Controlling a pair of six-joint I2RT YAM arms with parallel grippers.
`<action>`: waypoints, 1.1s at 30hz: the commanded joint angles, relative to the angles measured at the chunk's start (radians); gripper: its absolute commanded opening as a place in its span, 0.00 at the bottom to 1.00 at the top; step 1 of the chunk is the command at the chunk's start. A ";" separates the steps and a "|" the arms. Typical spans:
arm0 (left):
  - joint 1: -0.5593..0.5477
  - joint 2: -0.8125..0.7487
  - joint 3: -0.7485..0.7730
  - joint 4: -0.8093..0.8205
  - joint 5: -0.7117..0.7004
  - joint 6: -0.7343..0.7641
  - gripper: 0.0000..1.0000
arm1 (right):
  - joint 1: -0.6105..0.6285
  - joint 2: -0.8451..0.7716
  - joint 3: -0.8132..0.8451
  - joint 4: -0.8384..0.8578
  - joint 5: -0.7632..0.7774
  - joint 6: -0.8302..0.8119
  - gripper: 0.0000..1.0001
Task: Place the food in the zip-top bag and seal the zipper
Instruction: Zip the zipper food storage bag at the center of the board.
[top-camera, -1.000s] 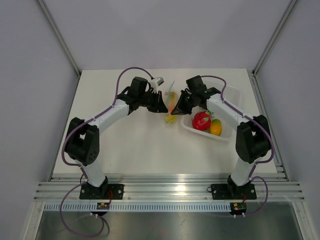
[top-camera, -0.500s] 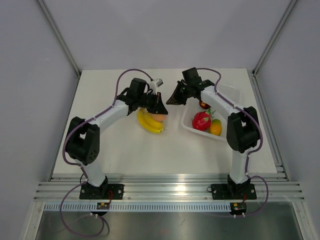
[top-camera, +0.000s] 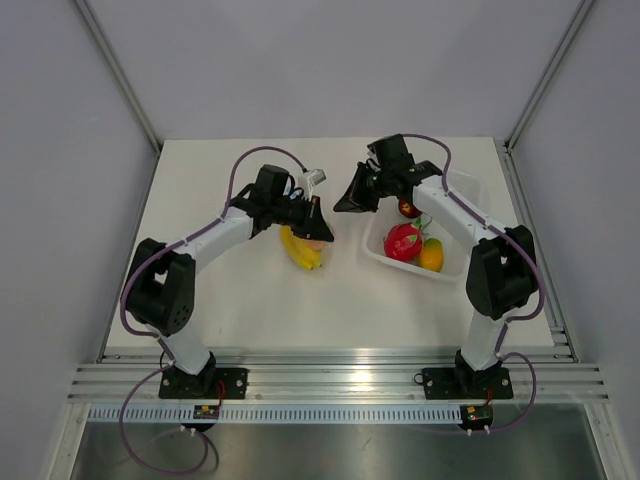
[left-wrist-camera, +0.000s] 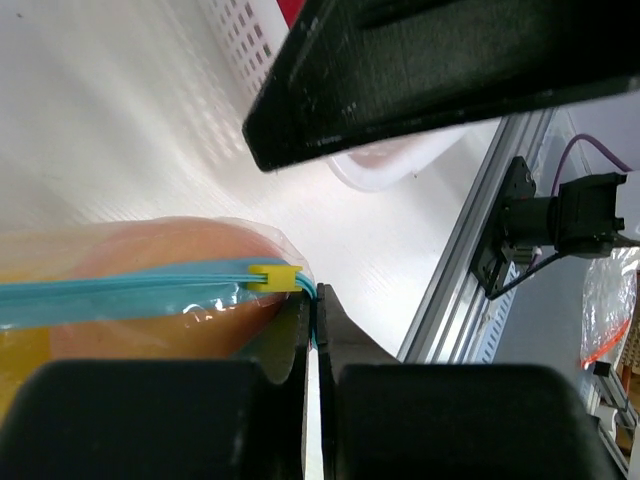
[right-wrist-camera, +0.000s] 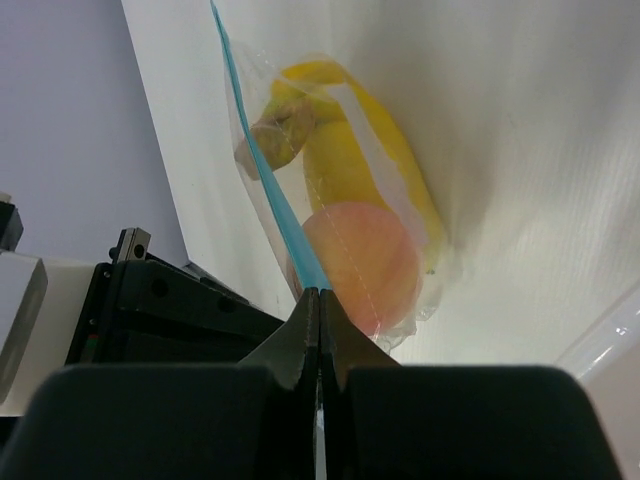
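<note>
The zip-top bag (top-camera: 308, 246) hangs from my left gripper with a yellow banana bunch (top-camera: 298, 250) and an orange-pink peach (top-camera: 318, 237) inside it. My left gripper (top-camera: 322, 230) is shut on the end of the light-blue zipper (left-wrist-camera: 120, 295), just past its yellow slider (left-wrist-camera: 273, 277). My right gripper (top-camera: 340, 206) is shut and hangs to the right of the bag, holding nothing. In the right wrist view the zipper (right-wrist-camera: 270, 190) runs behind the shut tips of that gripper (right-wrist-camera: 320, 292), with the banana bunch (right-wrist-camera: 350, 150) and the peach (right-wrist-camera: 360, 260) beyond.
A white perforated tray (top-camera: 440, 272) sits at the right, holding a red fruit (top-camera: 402, 241), an orange-yellow fruit (top-camera: 431, 255) and a dark red fruit (top-camera: 408, 208). The right forearm passes over the tray. Aluminium rails run along the near edge.
A second ago both grippers held the bag up between them. The bag now hangs from the left gripper, and the right gripper has drawn away upward.
</note>
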 joint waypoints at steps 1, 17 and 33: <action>0.014 -0.095 -0.051 0.043 0.048 0.042 0.00 | -0.005 -0.052 -0.018 -0.007 -0.077 -0.032 0.01; 0.018 -0.171 -0.101 0.057 0.047 0.039 0.00 | -0.022 -0.110 -0.140 -0.032 -0.186 -0.135 0.40; -0.001 -0.148 -0.074 0.157 0.150 -0.030 0.00 | 0.053 0.093 -0.052 0.212 -0.324 0.048 0.24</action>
